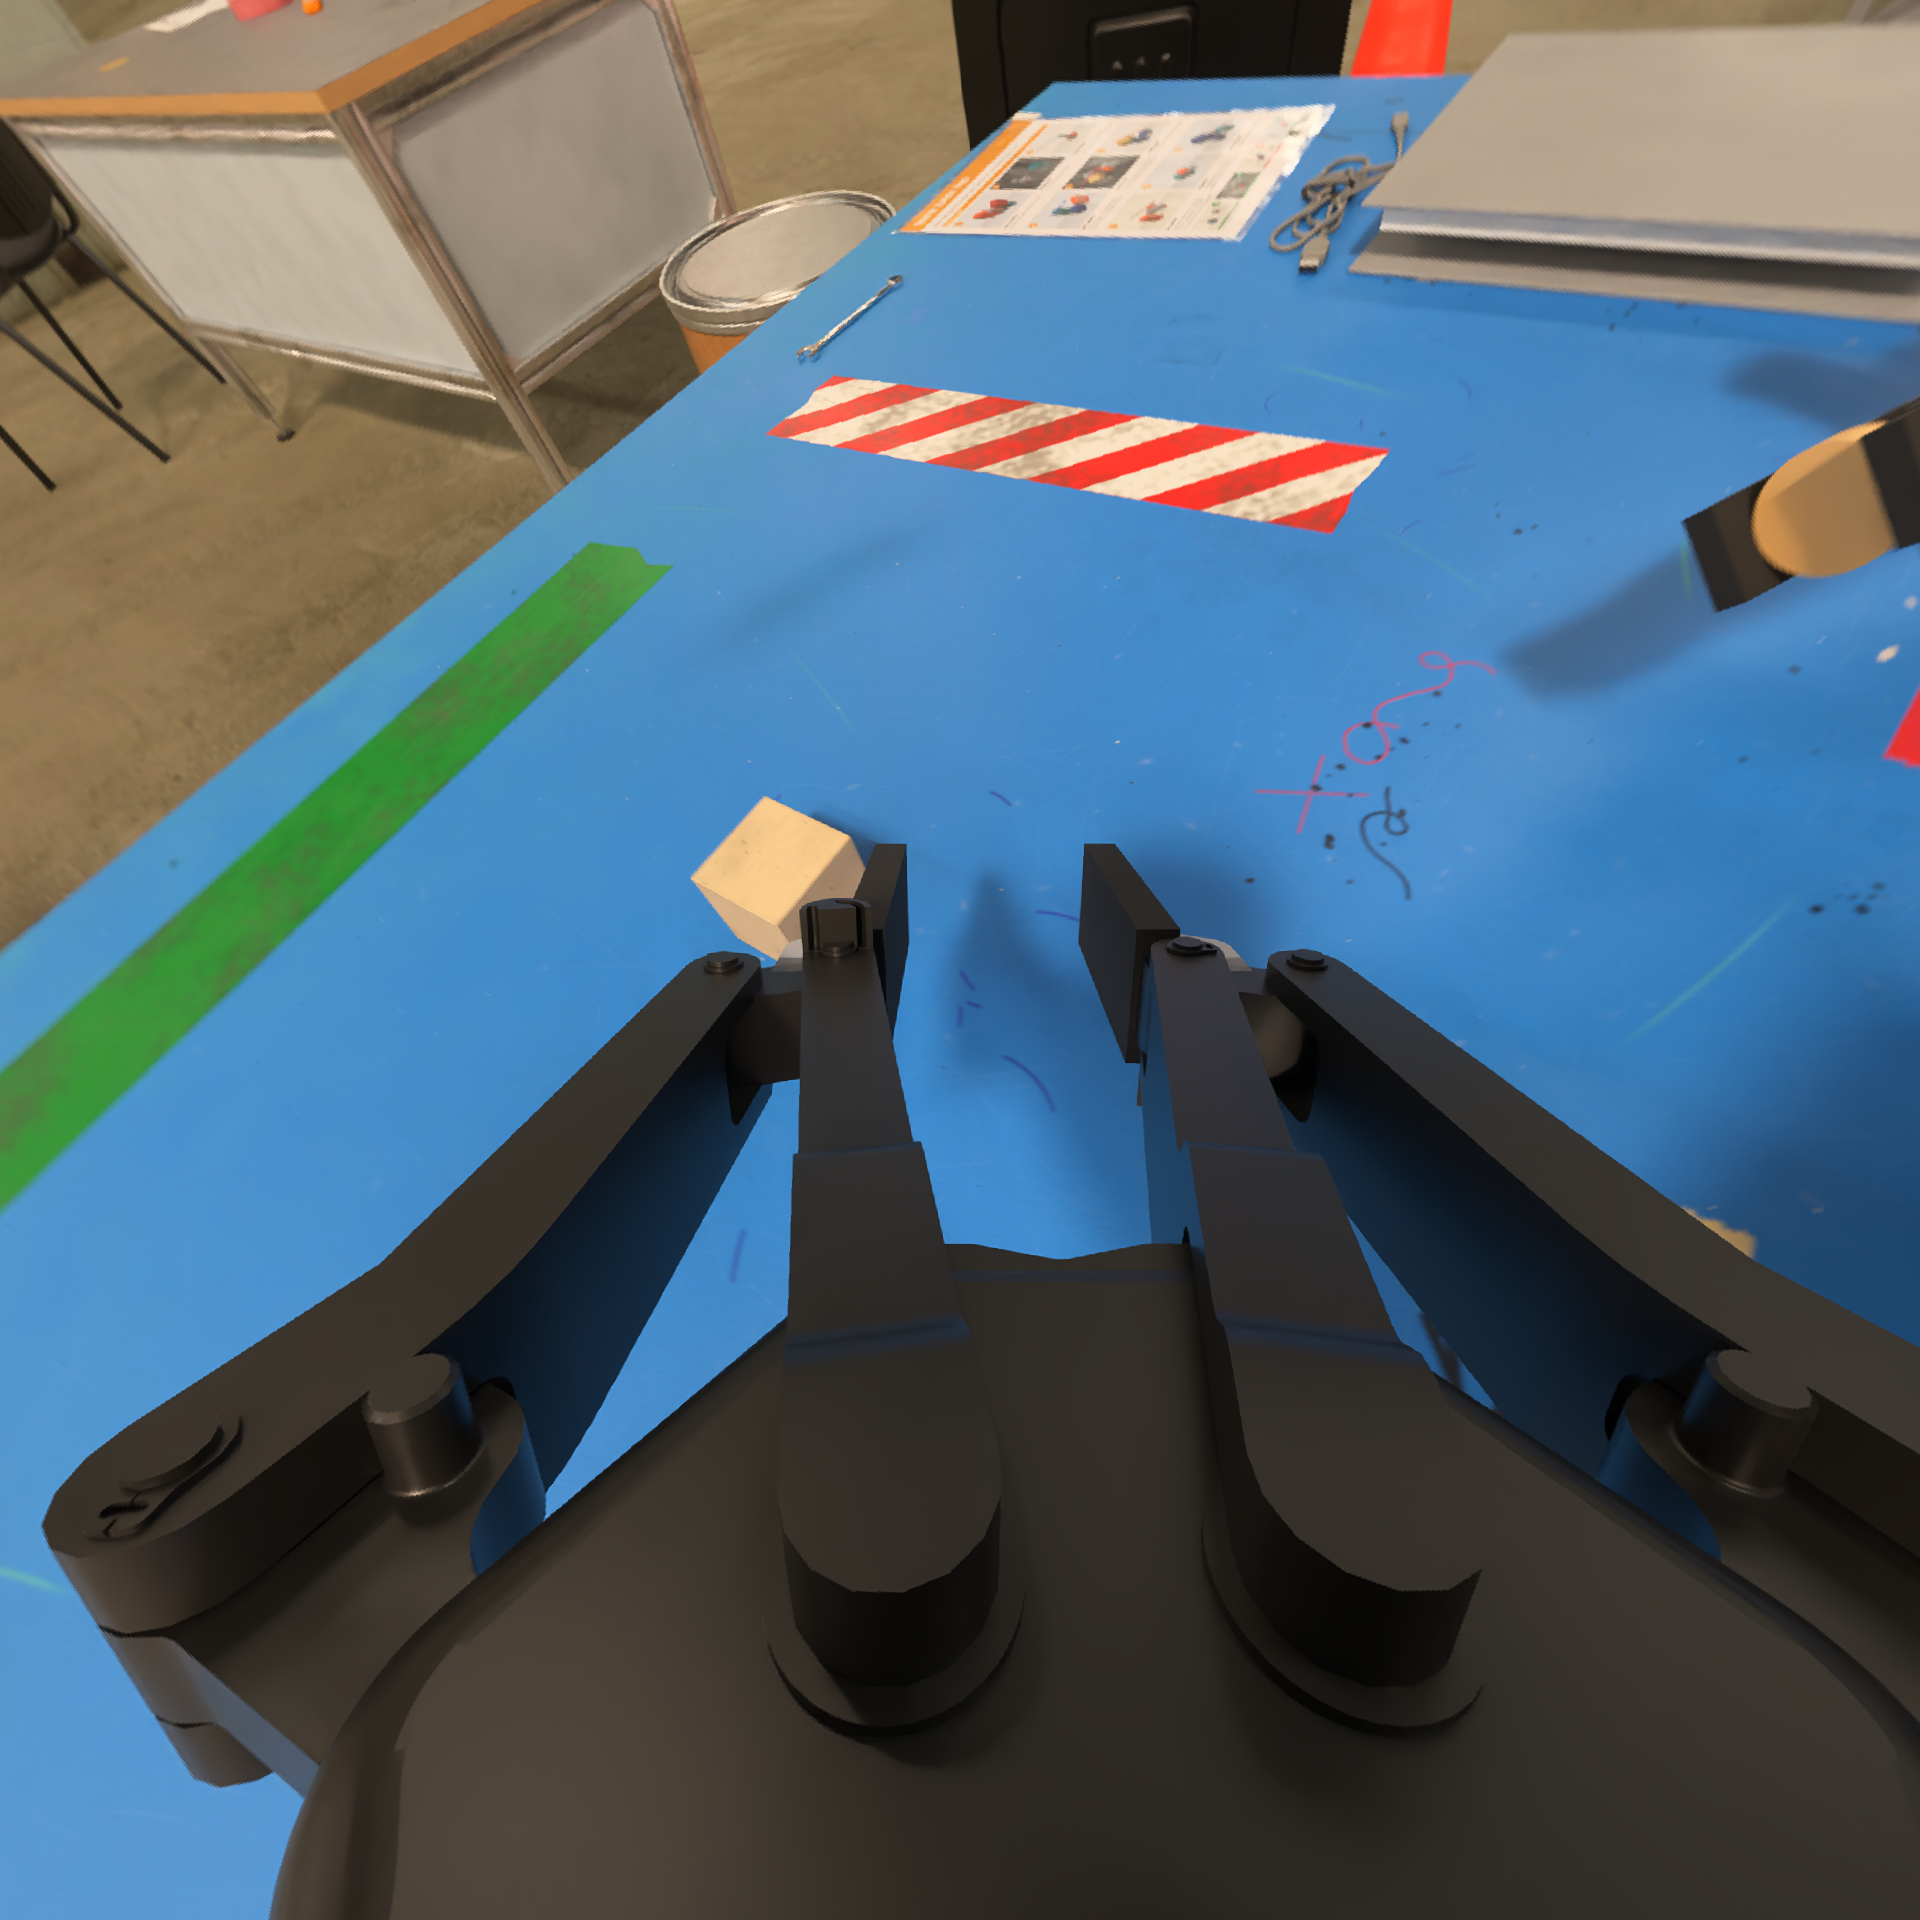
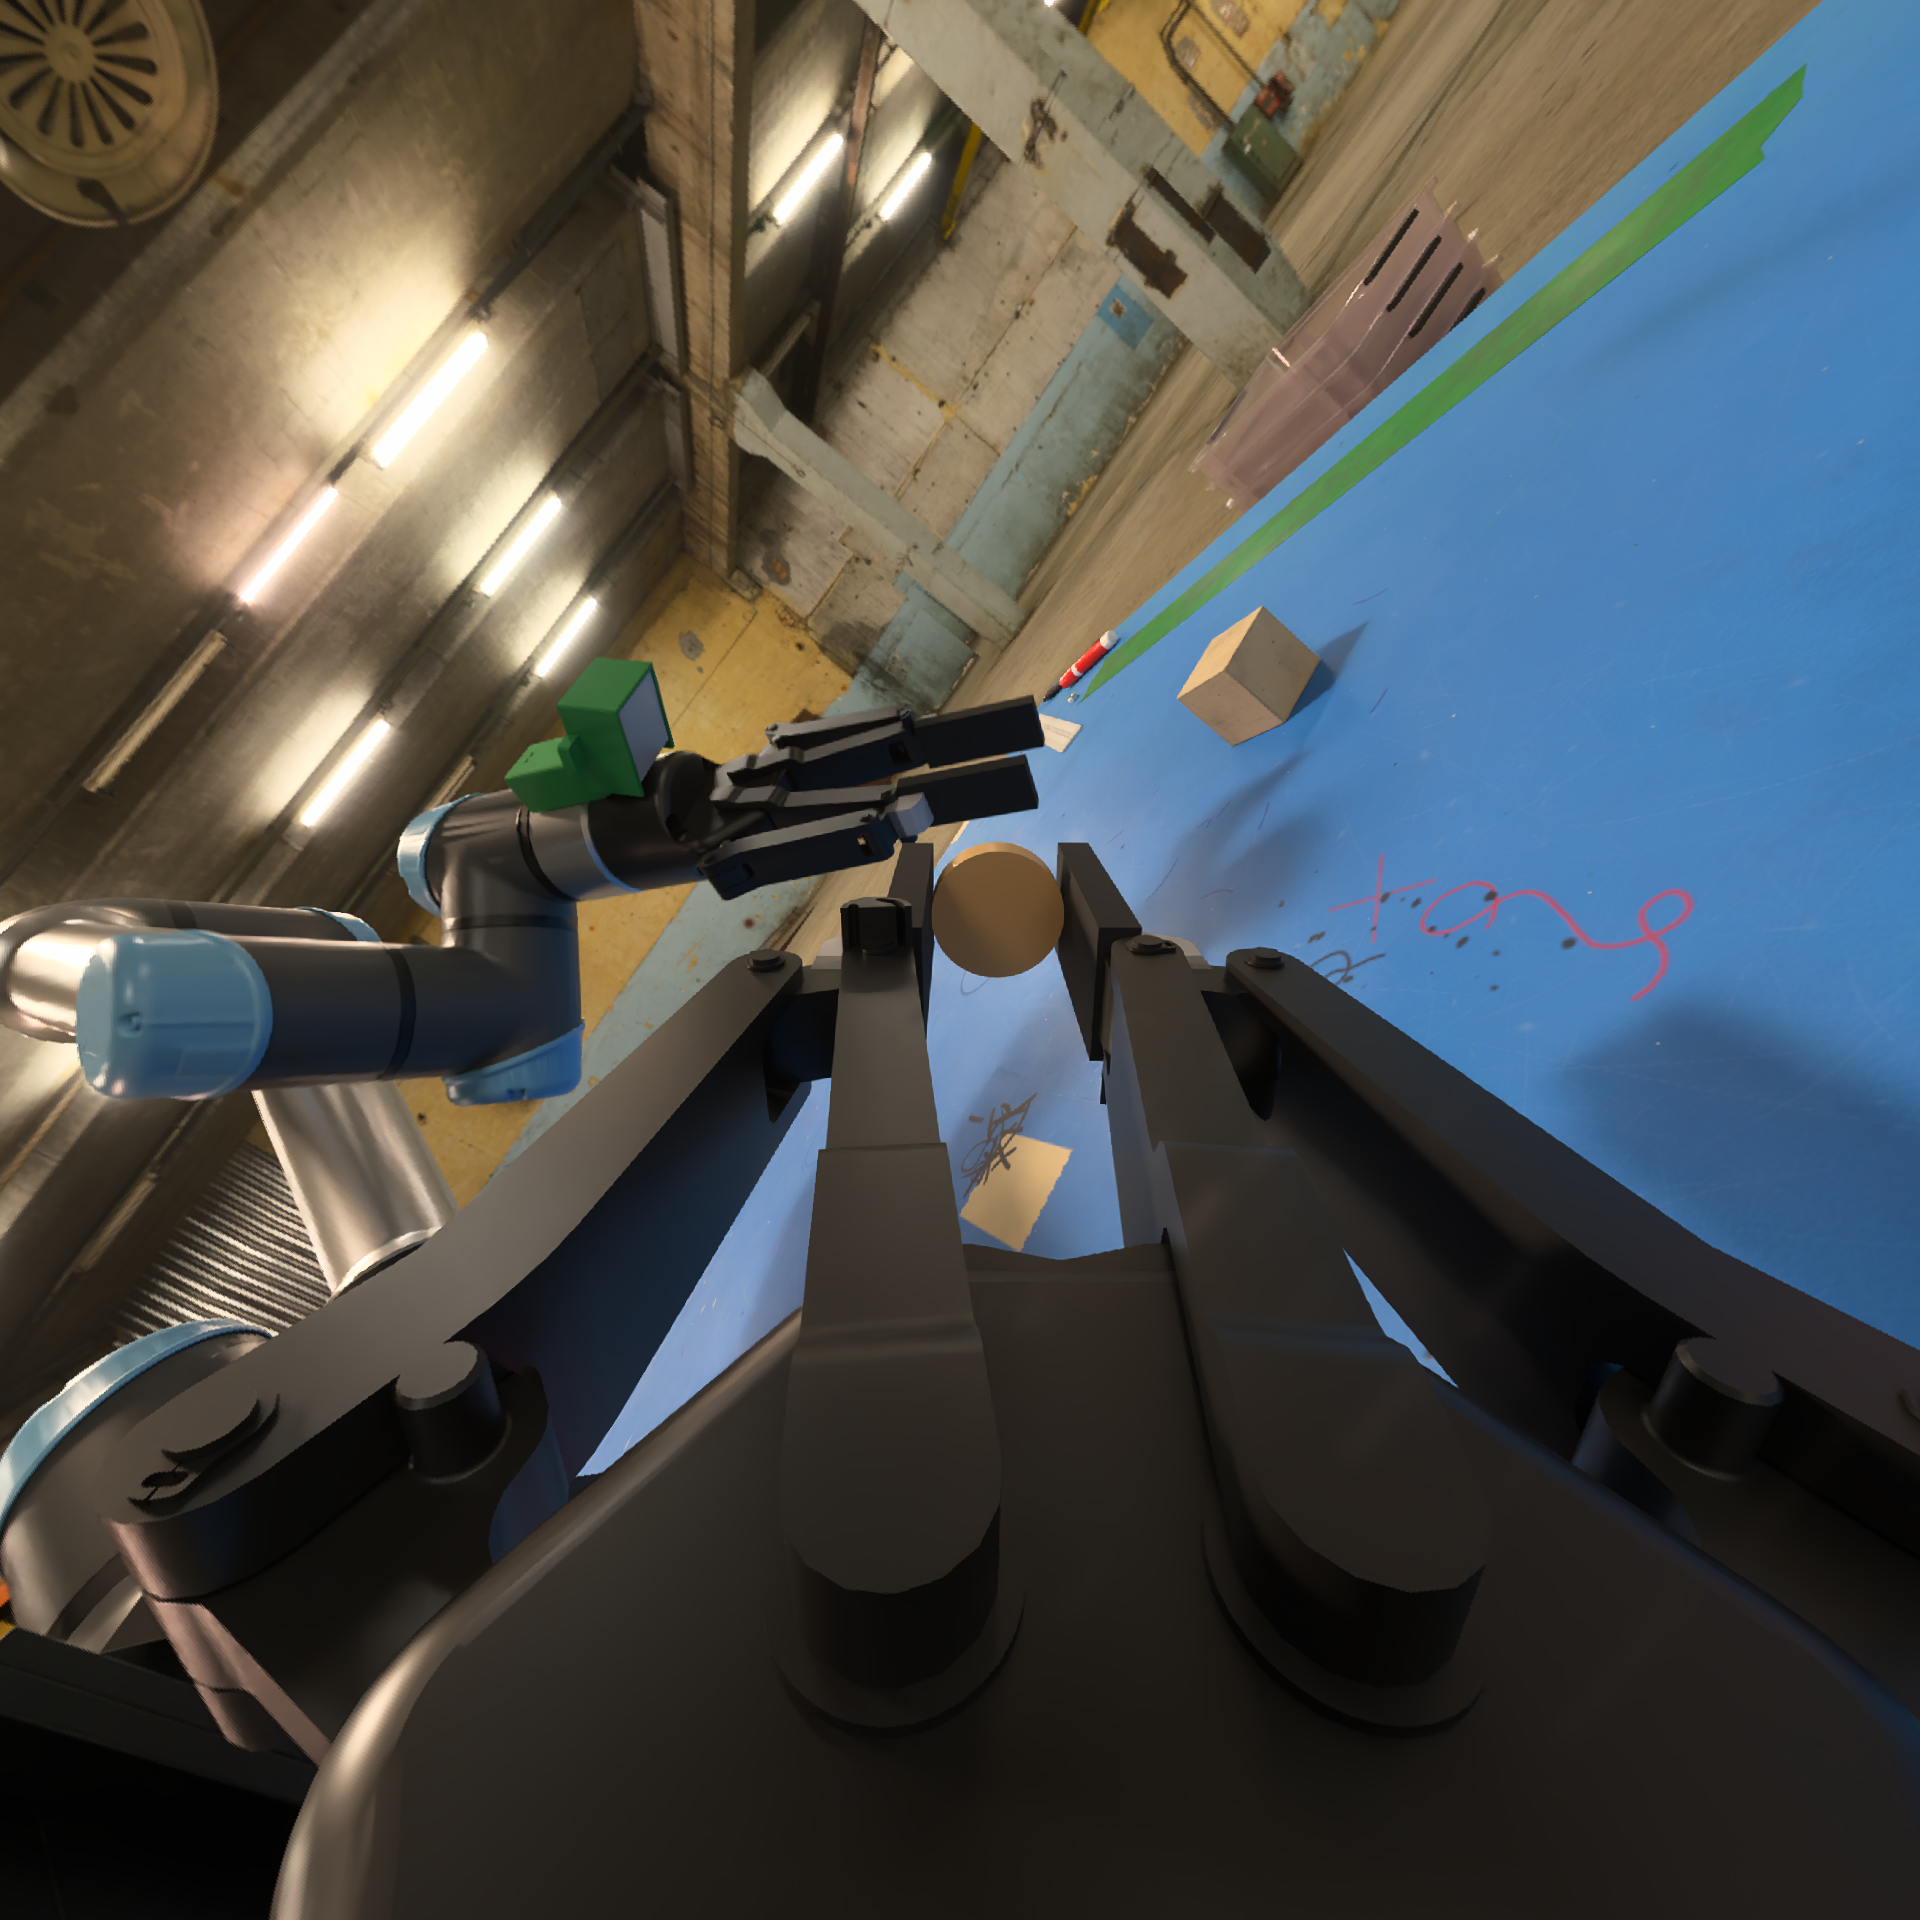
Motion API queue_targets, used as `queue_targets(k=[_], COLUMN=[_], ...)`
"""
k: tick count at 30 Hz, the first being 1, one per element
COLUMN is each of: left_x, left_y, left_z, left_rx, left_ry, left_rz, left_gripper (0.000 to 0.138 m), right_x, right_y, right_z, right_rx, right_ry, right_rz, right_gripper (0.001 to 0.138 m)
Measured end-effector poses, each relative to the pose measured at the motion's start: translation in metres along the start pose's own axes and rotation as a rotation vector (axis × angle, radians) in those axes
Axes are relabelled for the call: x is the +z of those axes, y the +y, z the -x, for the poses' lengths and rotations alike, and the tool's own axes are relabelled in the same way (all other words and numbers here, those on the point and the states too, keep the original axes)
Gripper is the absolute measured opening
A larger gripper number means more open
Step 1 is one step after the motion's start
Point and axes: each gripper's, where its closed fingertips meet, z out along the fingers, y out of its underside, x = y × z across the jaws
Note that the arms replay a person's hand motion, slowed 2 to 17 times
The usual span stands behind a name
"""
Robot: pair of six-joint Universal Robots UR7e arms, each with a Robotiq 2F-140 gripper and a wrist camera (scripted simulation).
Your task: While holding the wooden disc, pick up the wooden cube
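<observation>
A pale wooden cube (image 1: 774,871) lies on the blue table (image 1: 1039,644). My left gripper (image 1: 995,883) is open and empty; the cube sits just outside its left finger (image 1: 885,894), which hides part of it. My right gripper (image 2: 995,914) is shut on the round wooden disc (image 2: 997,909) and holds it above the table. In the right wrist view the cube (image 2: 1247,675) lies beyond the left gripper (image 2: 1029,764). The disc (image 1: 1813,509) also shows at the right edge of the left wrist view, between dark fingers.
A red-and-white striped tape (image 1: 1081,452) and a green tape strip (image 1: 312,831) lie flat on the table. A printed sheet (image 1: 1112,171), a grey cable (image 1: 1330,203), a spanner (image 1: 847,317) and grey boards (image 1: 1662,177) lie at the far end. A bin (image 1: 769,260) stands off the left edge.
</observation>
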Motion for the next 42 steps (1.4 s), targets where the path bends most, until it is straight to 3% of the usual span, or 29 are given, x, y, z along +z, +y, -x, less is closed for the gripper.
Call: queue_targets(k=[7, 12, 25, 34, 42], left_x=[0.019, 0.037, 0.081, 0.098, 0.106], left_y=[-0.010, -0.014, 0.006, 0.023, 0.029], left_z=[0.044, 0.057, 0.072, 0.072, 0.073], left_rx=[0.205, 0.277, 0.364, 0.392, 0.434], left_ry=[-0.008, 0.067, 0.241, 0.310, 0.313], left_rz=[0.093, 0.189, 0.377, 0.431, 0.456], left_gripper=[0.052, 0.057, 0.066, 0.072, 0.073], right_x=[0.004, 0.007, 0.013, 0.014, 0.012], right_y=[0.003, 0.005, 0.012, 0.013, 0.012], right_z=[0.001, 0.003, 0.003, 0.001, -0.002], right_rx=[-0.005, 0.004, -0.022, -0.025, -0.022], right_ry=[-0.003, -0.018, -0.008, -0.008, -0.003], right_rz=[0.012, 0.014, 0.045, 0.051, 0.050], right_gripper=[0.032, 0.032, 0.032, 0.032, 0.032])
